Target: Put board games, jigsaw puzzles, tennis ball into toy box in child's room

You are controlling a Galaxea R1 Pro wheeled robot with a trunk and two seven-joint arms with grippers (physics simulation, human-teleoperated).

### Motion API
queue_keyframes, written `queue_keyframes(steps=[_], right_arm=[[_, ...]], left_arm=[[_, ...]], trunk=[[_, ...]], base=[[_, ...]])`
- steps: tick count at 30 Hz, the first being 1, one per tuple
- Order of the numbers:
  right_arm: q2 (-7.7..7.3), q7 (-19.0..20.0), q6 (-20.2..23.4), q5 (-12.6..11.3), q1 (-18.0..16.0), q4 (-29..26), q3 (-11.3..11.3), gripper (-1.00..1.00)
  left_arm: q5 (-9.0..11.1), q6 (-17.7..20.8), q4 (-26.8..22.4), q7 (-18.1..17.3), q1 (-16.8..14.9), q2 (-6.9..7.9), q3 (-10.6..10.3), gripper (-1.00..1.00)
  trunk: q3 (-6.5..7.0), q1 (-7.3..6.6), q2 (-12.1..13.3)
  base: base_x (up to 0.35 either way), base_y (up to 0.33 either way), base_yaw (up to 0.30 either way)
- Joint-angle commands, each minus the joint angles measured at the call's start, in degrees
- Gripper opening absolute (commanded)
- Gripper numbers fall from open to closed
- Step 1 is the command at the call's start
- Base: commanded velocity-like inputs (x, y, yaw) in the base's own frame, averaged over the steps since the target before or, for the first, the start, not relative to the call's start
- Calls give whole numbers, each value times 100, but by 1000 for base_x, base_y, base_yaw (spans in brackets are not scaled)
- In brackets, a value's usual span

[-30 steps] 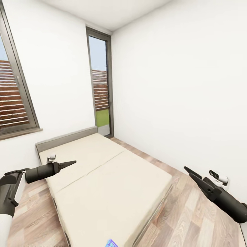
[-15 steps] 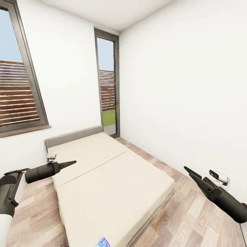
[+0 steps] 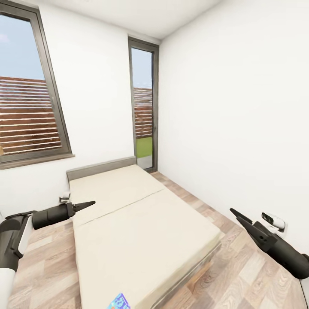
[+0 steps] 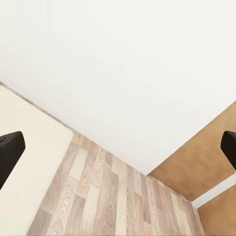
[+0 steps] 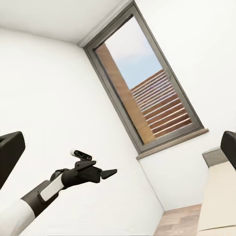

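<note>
The bed (image 3: 141, 231) with its plain beige mattress runs away from me down the middle of the head view. One blue printed board game (image 3: 119, 302) lies on the mattress's near end, cut off by the picture's lower edge. My left gripper (image 3: 91, 202) hovers over the bed's left side, open and empty. My right gripper (image 3: 233, 211) hangs over the floor to the bed's right, also open and empty. In the left wrist view the fingers (image 4: 8, 153) stand wide apart over the mattress corner (image 4: 24, 162). The table, toy box, jigsaw puzzles and tennis ball are out of view.
White walls close the room on the right and at the back. A wide window (image 3: 25, 111) and a tall narrow one (image 3: 143, 111) sit behind the bed. Wooden floor (image 3: 253, 274) runs along both sides of the bed. A brown door (image 4: 196, 157) appears in the left wrist view.
The whole head view has shifted: windows and bed head slid right, and the board game slid left along the lower edge. Both arms hold the same pose.
</note>
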Motion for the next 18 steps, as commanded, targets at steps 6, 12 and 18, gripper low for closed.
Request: queue_keyframes(steps=[6,12,18], right_arm=[[-1,10,51,-20,-1,3,-2,100],[-2,10,51,-20,-1,3,-1,100],[-3,10,51,-21,-1,3,-1,100]], left_arm=[[6,59,1,-15,-1,-1,1,100],[6,59,1,-15,-6,-1,1,100],[6,59,1,-15,-4,-15,1,100]], trunk=[[12,2,-4],[29,2,-4],[46,2,-4]], base=[[0,-299,213],[0,-299,220],[0,-299,221]])
